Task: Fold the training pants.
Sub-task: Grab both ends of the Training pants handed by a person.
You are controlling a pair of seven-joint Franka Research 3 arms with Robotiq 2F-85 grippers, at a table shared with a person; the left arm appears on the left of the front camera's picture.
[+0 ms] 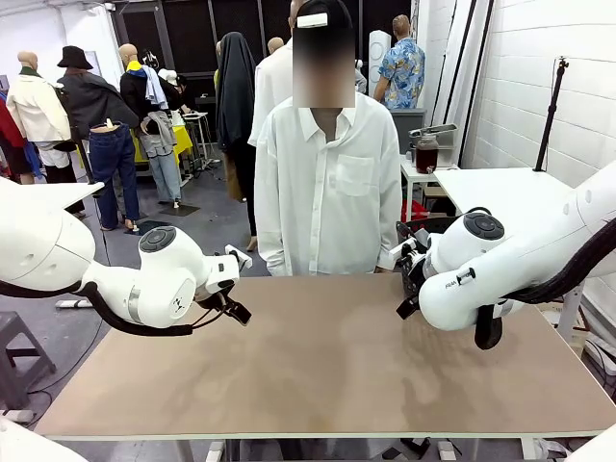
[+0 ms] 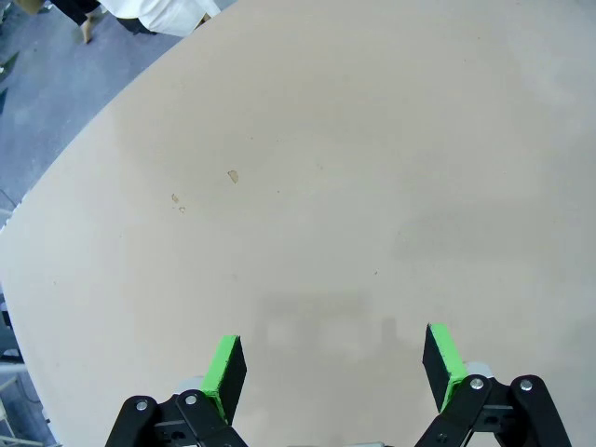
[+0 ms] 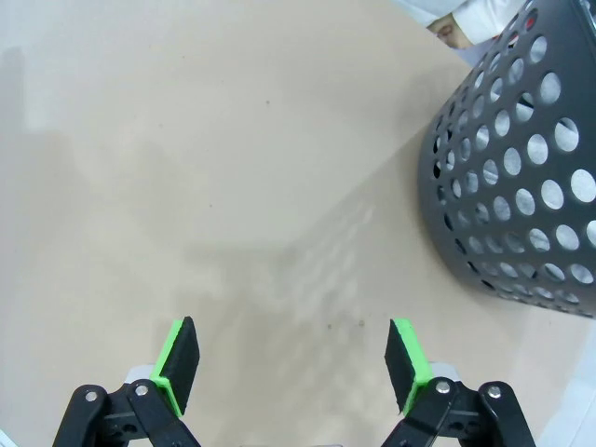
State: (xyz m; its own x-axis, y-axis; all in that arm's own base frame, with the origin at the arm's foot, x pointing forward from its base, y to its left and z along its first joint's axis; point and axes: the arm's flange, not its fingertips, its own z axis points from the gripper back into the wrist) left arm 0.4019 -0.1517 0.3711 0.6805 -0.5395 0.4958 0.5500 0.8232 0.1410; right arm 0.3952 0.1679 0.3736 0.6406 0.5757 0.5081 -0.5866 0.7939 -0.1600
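Note:
The training pants are out of view. My left gripper (image 2: 333,345) hangs open over the bare tan table (image 2: 307,158), with nothing between its green pads (image 2: 226,368). In the front view it sits at the table's left side (image 1: 234,310). My right gripper (image 3: 291,331) is open too and holds nothing, above bare tabletop. A dark grey perforated basket (image 3: 521,177) stands just beyond and to the right of its fingers in the right wrist view.
A person in a white button shirt (image 1: 327,183) stands at the far edge of the table (image 1: 318,366), arms down. My right arm (image 1: 481,279) reaches in over the table's right side. A white side table (image 1: 510,192) stands behind it.

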